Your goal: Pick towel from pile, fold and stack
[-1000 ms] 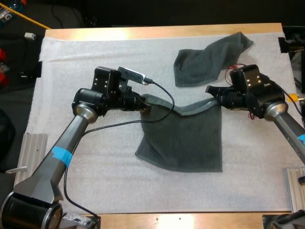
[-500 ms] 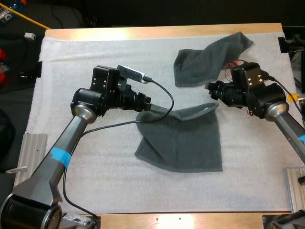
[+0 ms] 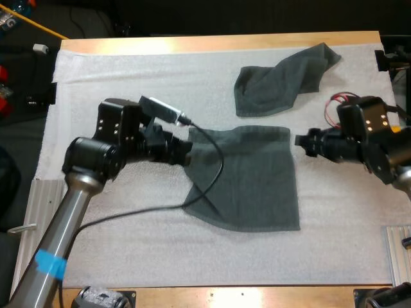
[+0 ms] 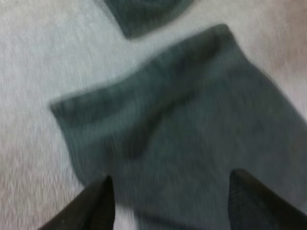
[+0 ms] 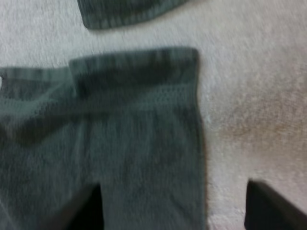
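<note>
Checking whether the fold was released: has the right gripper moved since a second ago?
Yes. The right gripper has drawn back rightward, off the spread dark grey-green towel, away from the crumpled grey-green towel.

Pale wooden table [image 3: 218,43], bare edge showing along far and near sides. White textured mat [image 3: 128,83] covers most of its top. Dark unlit space [image 3: 225,16] beyond the far side. Ribbed grey metal plate [image 3: 46,199] beside table's left edge.
</note>
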Controlling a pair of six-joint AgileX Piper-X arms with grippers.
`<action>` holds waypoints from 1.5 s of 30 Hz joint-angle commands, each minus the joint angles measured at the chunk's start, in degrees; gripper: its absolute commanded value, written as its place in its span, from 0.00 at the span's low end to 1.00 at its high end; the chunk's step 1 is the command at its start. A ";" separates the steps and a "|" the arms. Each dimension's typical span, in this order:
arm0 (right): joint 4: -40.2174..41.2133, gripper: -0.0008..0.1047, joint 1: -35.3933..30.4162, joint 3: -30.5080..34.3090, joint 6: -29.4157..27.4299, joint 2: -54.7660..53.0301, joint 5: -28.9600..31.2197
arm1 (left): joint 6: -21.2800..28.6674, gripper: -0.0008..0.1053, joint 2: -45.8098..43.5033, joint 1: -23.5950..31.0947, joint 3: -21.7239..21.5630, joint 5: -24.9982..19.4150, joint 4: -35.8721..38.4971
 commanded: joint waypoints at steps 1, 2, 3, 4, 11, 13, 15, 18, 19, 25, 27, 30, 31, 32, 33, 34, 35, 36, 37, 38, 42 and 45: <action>2.90 0.58 -0.28 -0.20 -0.72 -1.93 0.40 | 1.21 0.48 -1.77 0.04 -0.40 0.33 2.80; 4.10 0.58 -0.28 -0.20 -0.72 -3.14 0.40 | 1.75 0.48 -2.97 0.04 -0.40 0.33 4.57; 5.41 0.58 -0.28 -0.20 -0.72 -4.48 0.40 | 2.06 0.48 -4.12 0.04 -0.32 0.33 6.19; 6.02 0.58 -0.28 -0.20 -0.72 -5.12 0.40 | 2.12 0.48 -4.82 0.04 -0.30 0.33 7.45; 12.32 0.58 -0.17 -0.20 -0.63 -12.54 0.40 | 1.80 0.48 -11.79 0.04 1.23 0.33 13.60; 13.59 0.58 -0.17 -0.20 -0.40 -14.35 0.40 | 1.05 0.48 -13.63 0.04 2.56 0.33 14.39; 15.05 0.58 -0.17 -0.20 -0.29 -16.49 0.40 | 0.32 0.48 -15.71 0.04 4.54 0.33 15.22; 16.62 0.58 -0.17 -0.20 -0.30 -18.84 0.20 | -0.14 0.48 -18.70 0.04 7.86 0.33 16.30; 17.03 0.58 -0.17 -0.20 -0.30 -19.32 -0.05 | -0.13 0.48 -19.37 0.04 8.69 0.33 16.44; 20.35 0.58 -0.17 -0.20 -0.30 -22.56 -1.00 | -1.17 0.48 -23.77 0.04 14.10 0.33 16.47; 21.58 0.58 -0.17 0.50 -0.30 -23.54 -1.00 | -1.44 0.48 -25.11 0.04 16.00 0.33 16.23; 21.89 0.58 -0.17 3.97 0.29 -25.75 -1.16 | -1.48 0.48 -25.79 0.04 18.07 0.33 15.65; 21.89 0.58 -0.17 4.91 0.75 -26.41 -1.42 | -1.48 0.48 -25.80 0.04 18.50 0.33 15.55; 21.80 0.58 -0.17 6.71 1.02 -27.34 -2.16 | -1.48 0.48 -25.80 0.04 18.91 0.33 15.57; 21.50 0.58 -0.17 8.92 1.06 -28.25 -2.83 | -1.48 0.48 -25.80 0.04 19.27 0.33 15.50; 21.18 0.58 -0.17 10.23 1.20 -28.71 -3.24 | -1.48 0.48 -25.80 0.04 19.43 0.33 15.40; 20.56 0.58 -0.17 12.14 1.70 -29.30 -3.75 | -1.48 0.48 -25.80 0.04 19.72 0.33 14.96; 19.78 0.58 -0.17 13.91 1.93 -29.67 -4.47 | -1.48 0.48 -25.80 0.04 19.94 0.33 14.25; 19.17 0.58 -0.17 15.31 1.93 -29.85 -5.11 | -1.48 0.48 -25.80 0.04 19.99 0.33 13.89; 18.21 0.58 -0.17 16.90 1.94 -29.89 -6.14 | -1.48 0.48 -25.80 0.04 19.99 0.33 13.38; 12.64 0.58 -0.17 23.67 3.16 -29.77 -9.12 | -1.48 0.48 -25.80 0.04 19.98 0.33 12.40; 6.31 0.58 -0.17 28.85 5.42 -29.75 -10.57 | -1.48 0.48 -25.80 0.04 19.98 0.48 12.40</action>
